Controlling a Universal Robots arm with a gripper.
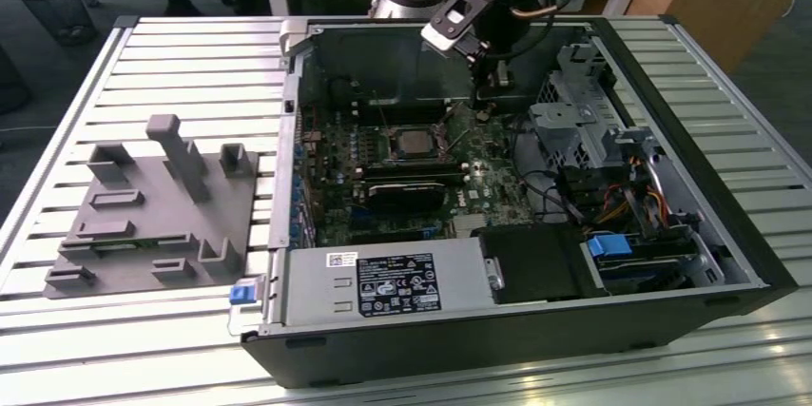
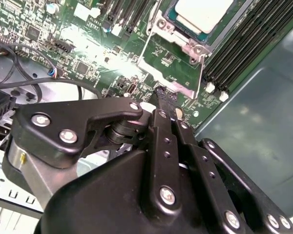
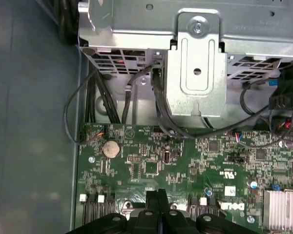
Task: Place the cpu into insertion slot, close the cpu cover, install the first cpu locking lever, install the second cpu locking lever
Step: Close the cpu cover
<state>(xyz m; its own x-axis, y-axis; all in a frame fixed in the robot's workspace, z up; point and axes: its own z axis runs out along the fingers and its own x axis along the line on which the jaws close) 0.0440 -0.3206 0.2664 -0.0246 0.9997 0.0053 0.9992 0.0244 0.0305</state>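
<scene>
An open computer case lies on a slatted table, with a grey plastic holder beside it on the exterior view's left. The arm reaches down into the far part of the case, and the gripper hangs low over the green board, toward the exterior view's right of the insertion slot.

The cpu already sits flat inside the slot, its pale metal top facing up. The cpu cover is not down over it. In the second wrist view the thin silvery frame lies swung open on the side of the slot nearer the gripper, and green board shows through its cut-out centre. The long black memory slots run alongside.

In both wrist views the two black fingers are pressed together with no gap, and nothing shows between them. Their tips end just beside the outer edge of the open cover; whether they touch it cannot be told.

In the first wrist view a coin battery sits on the board, with black cables and a metal bracket behind it.
</scene>
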